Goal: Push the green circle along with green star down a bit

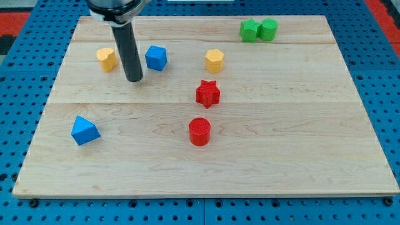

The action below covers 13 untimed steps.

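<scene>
The green star [249,30] and the green circle [269,29] sit touching side by side near the view's top right of the wooden board [300,156], star on the left. My tip [134,79] rests on the board at the upper left, between a yellow block [107,59] and a blue cube [156,58], far to the left of both green blocks.
A yellow hexagon [214,60] lies at the upper middle. A red star [207,94] lies below it and a red circle [199,132] lower still. A blue triangle-like block [84,130] lies at the lower left. Blue pegboard surrounds the board.
</scene>
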Motion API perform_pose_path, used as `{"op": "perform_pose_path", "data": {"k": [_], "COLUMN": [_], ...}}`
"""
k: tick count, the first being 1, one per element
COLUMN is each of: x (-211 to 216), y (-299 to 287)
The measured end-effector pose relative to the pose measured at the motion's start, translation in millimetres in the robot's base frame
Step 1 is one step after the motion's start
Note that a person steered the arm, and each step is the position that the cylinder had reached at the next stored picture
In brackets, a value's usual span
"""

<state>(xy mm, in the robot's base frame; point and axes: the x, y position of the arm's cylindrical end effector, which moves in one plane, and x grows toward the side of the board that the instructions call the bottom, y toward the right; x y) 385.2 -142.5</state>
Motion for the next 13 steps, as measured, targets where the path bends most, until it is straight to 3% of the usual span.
{"op": "perform_pose_path", "data": {"k": [2,3,5,8,9,10,12,13], "x": [-32,-27,-12,-15,-82,-123,-164,-164], "y": [-42,-40,125,305,350,339,325,268]}}
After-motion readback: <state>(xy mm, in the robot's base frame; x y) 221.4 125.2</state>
